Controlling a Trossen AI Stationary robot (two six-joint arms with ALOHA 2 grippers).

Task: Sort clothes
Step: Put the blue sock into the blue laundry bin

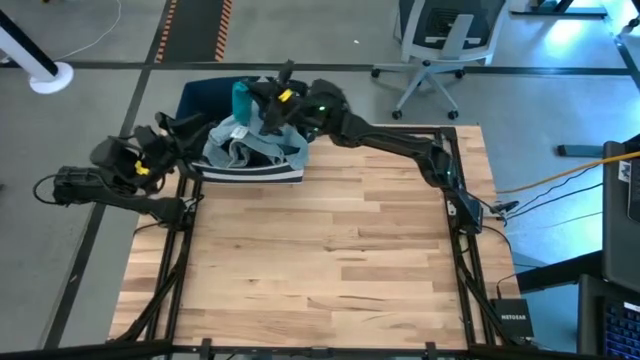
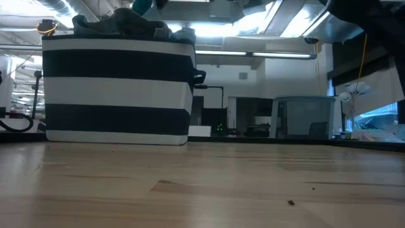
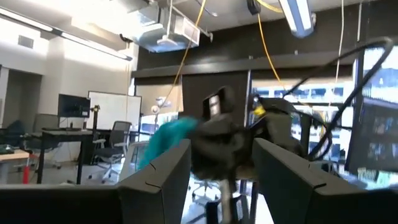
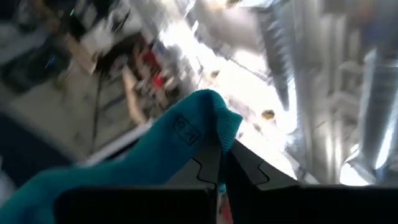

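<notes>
My right gripper (image 1: pixel 256 100) reaches from the table's right to above the far edge of a striped bin (image 1: pixel 250 172) and is shut on a teal piece (image 1: pixel 241 98). The same teal piece (image 3: pixel 165 140) shows in the left wrist view, hanging in the air beside that gripper. In the striped bin (image 2: pixel 117 88) lies a light grey-blue garment (image 1: pixel 250 148) with darker clothes (image 2: pixel 120 25) heaped above the rim. My left gripper (image 1: pixel 193 130) hovers open at the bin's left side, nothing between its fingers (image 3: pixel 155 180). My right gripper pinches the teal piece between its two shut fingers, at a folded end (image 4: pixel 214 140) of the cloth. The fingers come nearly level from the table's right. The piece is lifted clear and droops slack away from the fingers (image 4: pixel 124 180).
The striped bin stands at the table's far left edge. The bare wooden tabletop (image 1: pixel 330 260) stretches from the bin to the near edge. An office chair (image 1: pixel 440 45) stands on the floor past the far edge.
</notes>
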